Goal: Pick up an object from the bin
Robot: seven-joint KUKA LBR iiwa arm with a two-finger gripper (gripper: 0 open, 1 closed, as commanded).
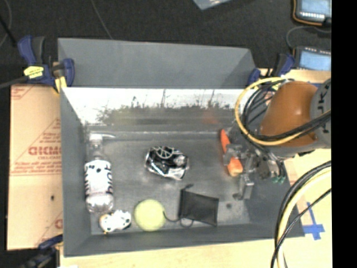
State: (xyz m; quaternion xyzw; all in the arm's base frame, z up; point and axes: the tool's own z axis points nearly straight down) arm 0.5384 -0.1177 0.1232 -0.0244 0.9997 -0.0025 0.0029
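End effector (243, 190) is low in the right end of the bin (156, 71). The arm comes in from the right under its orange cover (287, 113), with cable loops around it. Can't tell whether the end effector is spread or pressed together, since the wrist hardware blocks that. It sits at an orange item, its fingers overlapping it. The next nearest thing is the black flat pouch (198, 207), just to its left by the front wall and apart from it, with a thin cord trailing off its left corner. Two small bits of the orange item show right by the wrist. Mid-floor there's a crumpled black-and-white item (165, 162), well apart from the end effector. Front-left is a yellow-green ball (149, 214) just left of the pouch, then a small white toy with black spots (115, 221) beside the ball. Along the left wall is a clear plastic bottle (98, 180) with a black-and-white label, lying with its cap toward the back wall and its base near the spotted toy.
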